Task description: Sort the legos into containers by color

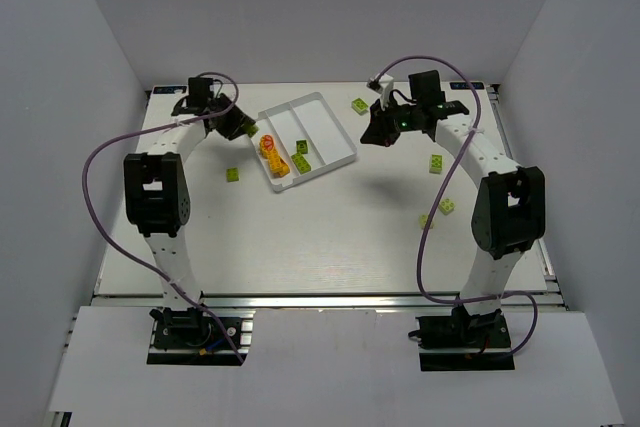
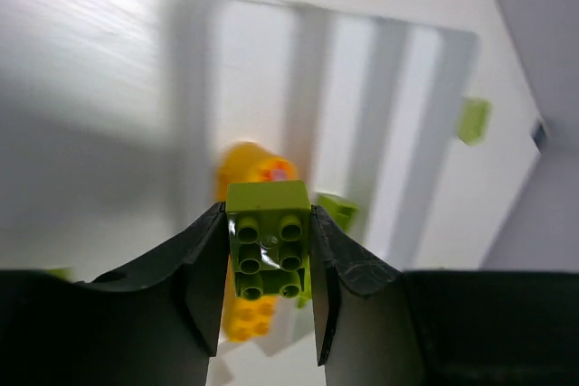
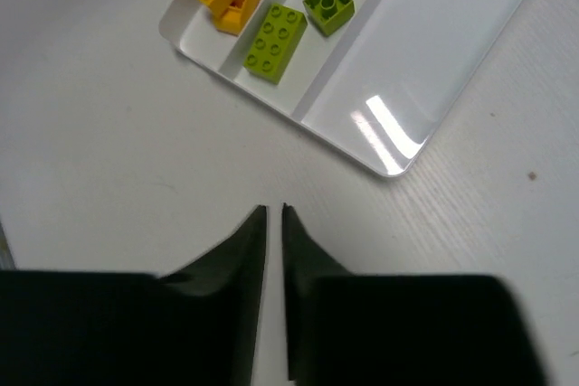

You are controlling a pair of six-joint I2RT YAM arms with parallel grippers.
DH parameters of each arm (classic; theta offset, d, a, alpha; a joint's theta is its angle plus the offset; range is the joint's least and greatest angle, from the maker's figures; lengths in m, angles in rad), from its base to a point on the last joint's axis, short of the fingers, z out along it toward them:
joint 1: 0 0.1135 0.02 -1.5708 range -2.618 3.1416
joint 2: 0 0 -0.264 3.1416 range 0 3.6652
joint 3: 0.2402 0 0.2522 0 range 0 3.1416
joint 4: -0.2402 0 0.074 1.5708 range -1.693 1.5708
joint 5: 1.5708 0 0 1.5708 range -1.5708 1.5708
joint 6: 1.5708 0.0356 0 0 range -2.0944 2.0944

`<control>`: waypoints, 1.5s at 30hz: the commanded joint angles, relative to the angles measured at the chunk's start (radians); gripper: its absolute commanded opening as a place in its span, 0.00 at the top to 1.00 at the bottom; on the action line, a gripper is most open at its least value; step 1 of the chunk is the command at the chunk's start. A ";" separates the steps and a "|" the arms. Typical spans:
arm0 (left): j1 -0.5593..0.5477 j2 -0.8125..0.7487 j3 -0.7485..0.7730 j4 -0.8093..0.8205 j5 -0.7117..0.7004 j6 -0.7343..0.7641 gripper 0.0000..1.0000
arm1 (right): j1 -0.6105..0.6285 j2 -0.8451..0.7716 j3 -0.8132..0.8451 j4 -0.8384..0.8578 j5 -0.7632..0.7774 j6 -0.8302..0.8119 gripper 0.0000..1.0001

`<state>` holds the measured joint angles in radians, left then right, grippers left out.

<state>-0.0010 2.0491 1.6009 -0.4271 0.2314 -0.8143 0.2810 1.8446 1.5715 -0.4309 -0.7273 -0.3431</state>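
Left gripper (image 2: 267, 255) is clamped on a lime green brick (image 2: 267, 205). Its two-by-three studs are faced to the wrist camera, long axis laid along the fingers and pointed toward the tray (image 1: 322, 113). The brick is held above the tray, seemingly over the orange-yellow bricks (image 1: 272, 155); the background is blurred, so the compartment beneath cannot be told. Right gripper (image 3: 274, 216) is seen pressed closed on nothing, over bare table (image 1: 300, 237) just beside a tray corner. A green two-by-three (image 3: 276, 38) is lying in the middle compartment, long axis parallel to the dividers. Loose green bricks (image 1: 437, 163) are scattered on the table
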 commanded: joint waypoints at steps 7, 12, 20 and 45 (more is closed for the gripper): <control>-0.160 0.126 0.235 0.078 0.166 -0.034 0.93 | 0.004 -0.042 -0.027 0.011 0.054 0.016 0.91; -0.204 0.235 0.381 0.002 0.117 -0.033 0.69 | 0.006 -0.050 -0.039 0.012 0.060 0.019 0.76; -0.215 0.260 0.485 -0.088 0.049 0.006 0.41 | 0.006 -0.062 -0.061 0.009 0.057 0.007 0.59; -0.186 -0.268 -0.170 -0.351 -0.398 0.346 0.26 | -0.006 -0.081 -0.126 0.024 0.183 -0.003 0.36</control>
<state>-0.1860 1.7653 1.4586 -0.7376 -0.0994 -0.5434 0.2760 1.7927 1.4395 -0.3943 -0.5270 -0.3237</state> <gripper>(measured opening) 0.733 0.631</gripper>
